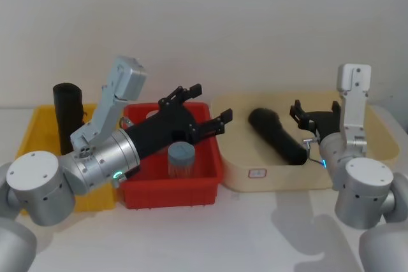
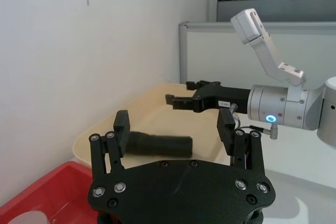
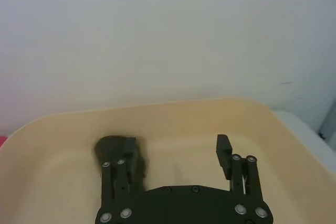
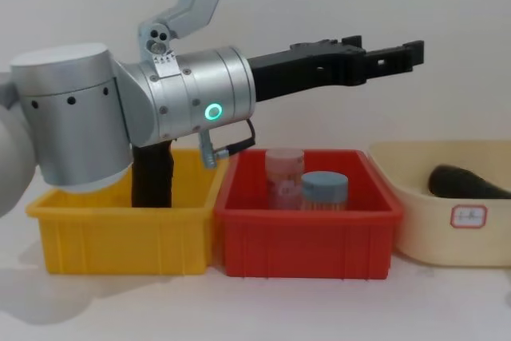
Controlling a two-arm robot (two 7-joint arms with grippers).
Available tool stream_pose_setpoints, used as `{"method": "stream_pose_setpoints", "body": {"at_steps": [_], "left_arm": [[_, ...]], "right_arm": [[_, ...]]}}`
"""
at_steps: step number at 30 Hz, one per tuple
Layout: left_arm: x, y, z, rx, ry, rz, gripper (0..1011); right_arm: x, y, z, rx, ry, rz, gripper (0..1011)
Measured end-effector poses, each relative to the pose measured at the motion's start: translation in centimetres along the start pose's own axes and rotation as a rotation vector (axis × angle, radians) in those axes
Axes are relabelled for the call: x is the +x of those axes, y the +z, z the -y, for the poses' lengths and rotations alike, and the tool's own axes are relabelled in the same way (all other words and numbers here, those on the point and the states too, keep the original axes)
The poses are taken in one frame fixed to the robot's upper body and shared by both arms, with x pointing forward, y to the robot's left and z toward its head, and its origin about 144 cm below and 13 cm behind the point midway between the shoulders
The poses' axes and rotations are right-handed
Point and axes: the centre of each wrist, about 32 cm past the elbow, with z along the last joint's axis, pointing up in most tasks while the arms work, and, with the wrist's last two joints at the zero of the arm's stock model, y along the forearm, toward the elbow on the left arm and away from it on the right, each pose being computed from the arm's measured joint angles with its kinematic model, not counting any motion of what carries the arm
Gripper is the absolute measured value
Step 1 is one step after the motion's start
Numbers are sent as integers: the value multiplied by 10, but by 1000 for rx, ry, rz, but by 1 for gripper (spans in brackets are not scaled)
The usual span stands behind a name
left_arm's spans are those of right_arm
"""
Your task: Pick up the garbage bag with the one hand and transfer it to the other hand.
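We see the left gripper (image 1: 210, 103) spread wide and empty, held above the red bin (image 1: 169, 192) with its fingers pointing toward the cream tray (image 1: 280, 179). Under it, inside the red bin, stands a blue-lidded jar (image 1: 181, 157). The right gripper (image 1: 315, 109) hangs over the cream tray, likewise released and gripping nothing. A black roll (image 1: 277, 135) lies on its side in that tray, just beside it. The garbage bag (image 1: 67, 109) stands upright in the yellow bin (image 1: 32, 132) at the far left, well apart from both grippers.
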Motion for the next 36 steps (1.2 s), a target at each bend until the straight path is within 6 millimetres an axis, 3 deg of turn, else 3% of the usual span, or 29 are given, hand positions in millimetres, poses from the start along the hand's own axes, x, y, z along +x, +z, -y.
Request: {"method": "stream_pose_setpoints", "body": {"at_steps": [5,18,36], "left_arm": [[-3,1,-8,-5,40,10,1001],[-18,3,-39,-20,192,47,1001],[-45,5,-93,-48,467,120,1001]], "right_arm": [[1,6,1,19,-13,13,1001],[-5,17,18,66,80,34,1002],[-23,16,52,61,327,63,1001]]}}
